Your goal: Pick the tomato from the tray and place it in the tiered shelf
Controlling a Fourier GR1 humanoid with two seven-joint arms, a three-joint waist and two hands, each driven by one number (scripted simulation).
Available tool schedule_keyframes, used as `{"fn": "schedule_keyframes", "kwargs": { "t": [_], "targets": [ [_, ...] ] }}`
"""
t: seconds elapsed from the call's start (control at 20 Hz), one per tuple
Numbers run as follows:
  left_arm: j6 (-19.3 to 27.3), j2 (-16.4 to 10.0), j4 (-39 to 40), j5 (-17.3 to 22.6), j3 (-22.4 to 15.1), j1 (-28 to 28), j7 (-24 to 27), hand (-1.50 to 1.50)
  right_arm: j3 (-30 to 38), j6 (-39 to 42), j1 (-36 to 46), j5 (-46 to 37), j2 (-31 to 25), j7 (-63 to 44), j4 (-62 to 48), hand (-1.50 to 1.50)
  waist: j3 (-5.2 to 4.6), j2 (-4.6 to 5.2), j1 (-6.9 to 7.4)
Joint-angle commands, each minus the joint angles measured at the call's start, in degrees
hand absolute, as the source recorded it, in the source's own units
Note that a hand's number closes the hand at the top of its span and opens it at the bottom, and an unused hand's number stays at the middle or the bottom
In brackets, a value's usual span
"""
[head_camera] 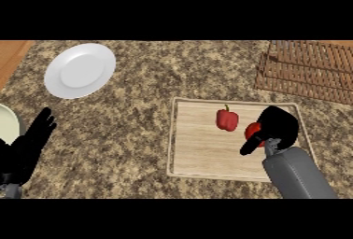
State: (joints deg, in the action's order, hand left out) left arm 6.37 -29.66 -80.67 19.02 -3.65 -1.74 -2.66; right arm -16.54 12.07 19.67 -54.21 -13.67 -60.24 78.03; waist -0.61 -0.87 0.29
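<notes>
A pale wooden tray point(200, 154) lies on the granite counter at the right of centre. On it stands a red bell pepper point(227, 119) with a green stem. Just right of the pepper, the red tomato point(252, 130) shows only partly, with my right hand point(278, 126) curled over and around it from the right. The thumb reaches down along the tomato's left side. The brown slatted tiered shelf point(307, 70) fills the far right corner. My left hand point(31, 144) rests open at the left edge, fingers pointing up.
A white round plate point(80, 70) lies at the far left of the counter. Part of a pale green dish point(7, 122) shows at the left edge, beside my left hand. A strip of wood point(10, 56) borders the counter's far left.
</notes>
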Motion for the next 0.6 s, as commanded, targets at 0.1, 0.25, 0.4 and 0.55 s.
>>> {"fn": "schedule_keyframes", "kwargs": {
  "t": [0.1, 0.25, 0.4, 0.55],
  "targets": [
    [0.56, 1.27, -3.39, -1.4, 0.01, -1.76, -1.59, 0.0, -2.88, 3.42, -0.11, -7.2, 0.32, -6.48, 2.31, 1.5, 0.6, 0.69, -0.05],
    [-0.8, 2.15, 0.71, -1.82, 1.63, 1.15, -1.35, 0.0, -0.82, 3.36, 2.07, -8.91, 0.29, -4.77, 4.15, 1.5, 0.59, 0.8, -0.29],
    [-2.29, 1.25, -0.02, -1.29, 3.59, -1.83, 2.31, 0.0, -1.23, 2.14, -1.51, -4.59, -5.06, 10.87, 9.65, 1.5, 0.61, 0.76, -0.27],
    [-0.48, 2.55, -0.24, -2.53, 1.38, -1.32, 1.06, 0.0, -2.61, 1.13, -2.1, 2.36, -10.74, 28.99, 15.38, 1.5, 0.72, 0.45, -1.19]
  ]
}}
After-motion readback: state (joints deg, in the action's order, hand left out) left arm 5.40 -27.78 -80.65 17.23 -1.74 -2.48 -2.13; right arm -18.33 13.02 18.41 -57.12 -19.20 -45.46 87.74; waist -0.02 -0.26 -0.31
